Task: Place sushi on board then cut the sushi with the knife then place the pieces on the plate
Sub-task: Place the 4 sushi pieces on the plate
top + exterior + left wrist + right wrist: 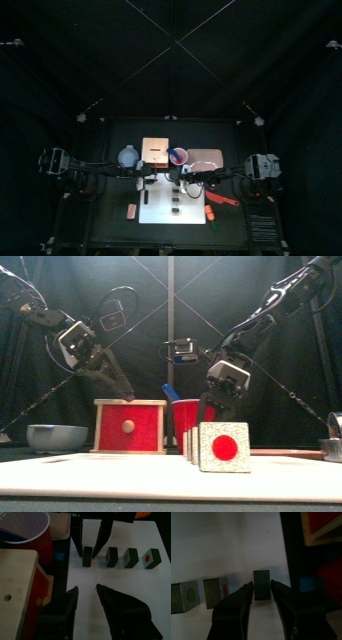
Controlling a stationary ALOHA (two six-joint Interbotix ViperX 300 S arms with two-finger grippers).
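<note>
Near the left edge of the white cutting board [127, 587], our left gripper [85, 588] is hanging empty, jaws apart. Four cut sushi pieces [131, 557] are standing on the board. Our right gripper [262, 586] is straddling the end piece [262, 576], jaws apart and unclamped. We are judging plating begun: next comes pinching, lifting and carrying to the pink tray [205, 157] behind the board.

4 sushi pieces [111, 556]; 1 board [127, 587]; 1 red cup [187, 416]; 1 red knife [171, 392]; 1 wooden box [130, 426]; 1 bowl [56, 437]; 1 pink tray [205, 157].
</note>
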